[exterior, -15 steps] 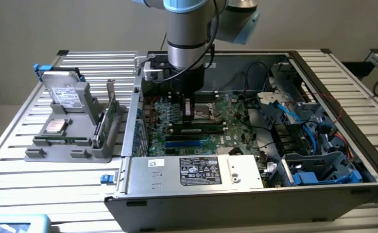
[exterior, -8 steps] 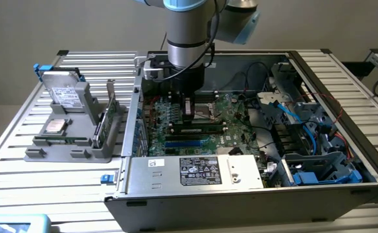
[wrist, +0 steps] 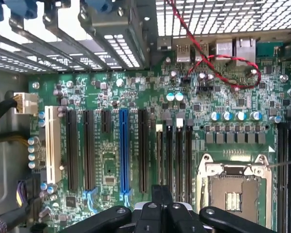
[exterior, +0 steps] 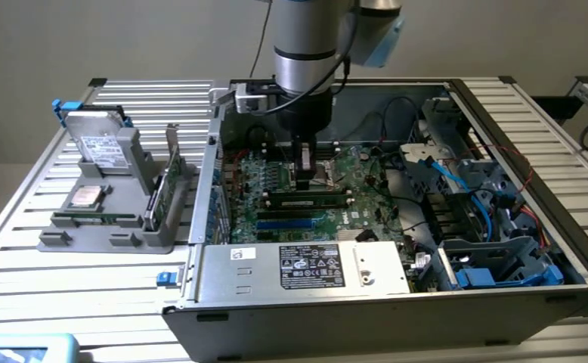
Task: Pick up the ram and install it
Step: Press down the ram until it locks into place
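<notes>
Gripper (exterior: 307, 180) above glossy green motherboard (wrist: 136, 97), ram (exterior: 309, 201) seated flat

End effector (exterior: 307, 175) tips visible below its own body in the exterior view; closed. Arm (exterior: 306, 45) cut off by the top edge. In the wrist view, the socket (wrist: 234, 191) just beside the end effector runs off the edge. Label print on the metal box (exterior: 309, 267) nearer the camera too small to read.
</notes>
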### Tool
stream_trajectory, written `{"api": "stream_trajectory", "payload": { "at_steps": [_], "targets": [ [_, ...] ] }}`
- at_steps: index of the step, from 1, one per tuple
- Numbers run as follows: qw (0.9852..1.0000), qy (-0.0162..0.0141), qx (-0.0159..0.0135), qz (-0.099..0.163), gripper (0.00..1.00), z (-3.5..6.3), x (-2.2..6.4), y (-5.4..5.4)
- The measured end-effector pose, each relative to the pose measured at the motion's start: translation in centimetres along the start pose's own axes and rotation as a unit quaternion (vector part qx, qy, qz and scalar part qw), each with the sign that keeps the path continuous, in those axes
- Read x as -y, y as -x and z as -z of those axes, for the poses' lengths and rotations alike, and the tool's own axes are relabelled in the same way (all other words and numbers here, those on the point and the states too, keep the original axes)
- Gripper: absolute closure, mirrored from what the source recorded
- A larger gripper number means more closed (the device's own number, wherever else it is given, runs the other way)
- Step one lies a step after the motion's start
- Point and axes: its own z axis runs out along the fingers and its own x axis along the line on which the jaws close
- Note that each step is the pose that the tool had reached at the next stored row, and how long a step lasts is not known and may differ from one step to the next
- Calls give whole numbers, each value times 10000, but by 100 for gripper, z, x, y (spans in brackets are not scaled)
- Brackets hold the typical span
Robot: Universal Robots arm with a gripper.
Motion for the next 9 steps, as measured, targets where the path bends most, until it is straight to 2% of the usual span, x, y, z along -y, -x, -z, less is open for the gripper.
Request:
{"api": "stream_trajectory", "payload": {
  "at_steps": [4, 9],
  "targets": [
    [10000, 1, 1, 0, 89, 16, 120, -15],
    [10000, 2, 0, 0, 89, 16, 139, -17]
  ]
}}
